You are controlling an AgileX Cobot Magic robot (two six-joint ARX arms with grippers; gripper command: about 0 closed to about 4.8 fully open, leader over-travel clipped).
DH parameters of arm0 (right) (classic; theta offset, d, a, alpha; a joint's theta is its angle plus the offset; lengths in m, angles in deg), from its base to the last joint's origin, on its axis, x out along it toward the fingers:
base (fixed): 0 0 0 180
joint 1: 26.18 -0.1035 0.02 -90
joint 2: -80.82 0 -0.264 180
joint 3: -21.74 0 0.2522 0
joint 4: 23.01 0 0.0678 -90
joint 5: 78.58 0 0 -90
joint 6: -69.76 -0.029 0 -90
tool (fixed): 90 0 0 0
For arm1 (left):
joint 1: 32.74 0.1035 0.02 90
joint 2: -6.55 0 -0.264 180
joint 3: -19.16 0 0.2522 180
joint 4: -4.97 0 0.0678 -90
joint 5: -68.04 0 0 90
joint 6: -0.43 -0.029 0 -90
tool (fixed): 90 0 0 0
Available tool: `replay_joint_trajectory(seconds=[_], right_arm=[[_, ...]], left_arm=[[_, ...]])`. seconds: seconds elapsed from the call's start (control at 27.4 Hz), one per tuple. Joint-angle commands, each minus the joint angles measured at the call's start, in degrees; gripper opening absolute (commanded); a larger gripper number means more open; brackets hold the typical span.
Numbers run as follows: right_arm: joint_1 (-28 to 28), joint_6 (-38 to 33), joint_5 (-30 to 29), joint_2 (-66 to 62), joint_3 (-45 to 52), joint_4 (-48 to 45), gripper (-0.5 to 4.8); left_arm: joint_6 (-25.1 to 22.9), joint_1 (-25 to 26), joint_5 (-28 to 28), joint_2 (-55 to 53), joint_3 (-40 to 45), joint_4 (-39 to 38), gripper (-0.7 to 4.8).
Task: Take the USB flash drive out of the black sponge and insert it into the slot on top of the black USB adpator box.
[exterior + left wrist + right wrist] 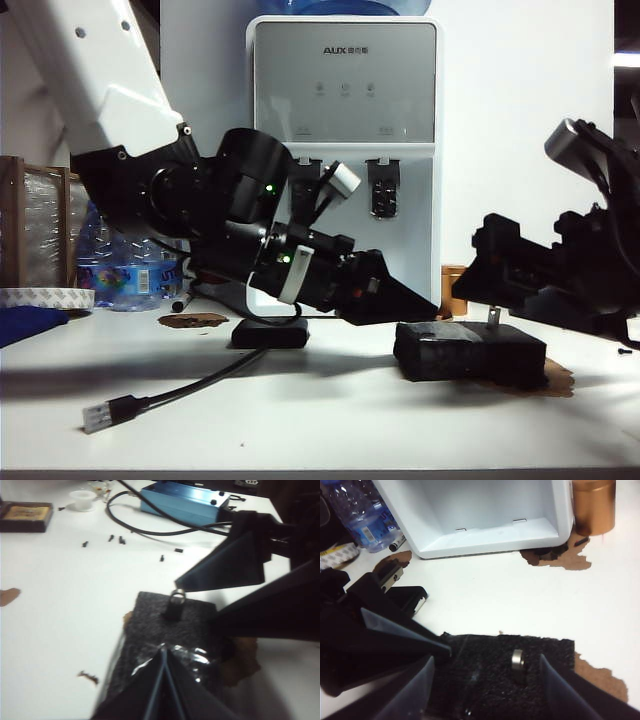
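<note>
USB flash drive (493, 315) upright in black sponge (470, 352), ring end up, body sunk in the foam; not yet extracted. Sponge right of centre on white table (320, 420). Black USB adpator box (269, 333) to its left and well apart, cable running toward the near-left edge, ending in USB plug (105, 413). Slot not discernible in any view.

Right gripper (485, 680) low over the sponge, jaws wide apart and straddling the drive, nothing held. Probable reason: lining up to pinch the ring end for a straight pull.

Left gripper (425, 305) at the sponge's left end, tips at or on its top surface; contact uncertain. Likely there to pin the foam down during the pull. Jaw state: fully shut.

Exterior view: overall layout, box and cable, drive only a thin sliver. Left wrist view: drive's loop (177, 599) and one right fingertip (182, 584) just beside it. Right wrist view: drive (518, 660) between the spread fingers, closer to one of them.
</note>
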Motion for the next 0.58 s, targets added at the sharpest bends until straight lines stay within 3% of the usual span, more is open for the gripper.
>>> replay_joint_trajectory(seconds=[0.04,0.11,0.29,0.4,0.47,0.58], right_arm=[[-0.13,1.09,0.81,0.02,-0.20,-0.94,3.39],[-0.13,1.22,0.81,0.02,-0.20,-0.87,3.31],[-0.13,2.12,0.76,0.02,-0.20,-0.85,2.16],[-0.13,2.12,0.76,0.02,-0.20,-0.83,2.05],[-0.13,2.12,0.68,0.02,-0.20,-0.83,0.17],[-0.13,2.12,0.50,0.02,-0.20,-0.85,-0.02]], left_arm=[[0.09,-0.46,-0.31,0.24,-0.04,0.68,-0.05],[0.39,-0.70,-0.26,0.22,-0.04,0.63,-0.05],[0.37,-1.05,-0.13,-1.20,-0.04,0.63,-0.05],[0.35,-0.72,0.00,-3.10,-0.04,0.44,-0.05],[-0.04,-0.04,0.15,-3.91,0.00,0.24,-0.05],[-0.07,0.33,0.15,-3.93,0.07,0.39,-0.05]])
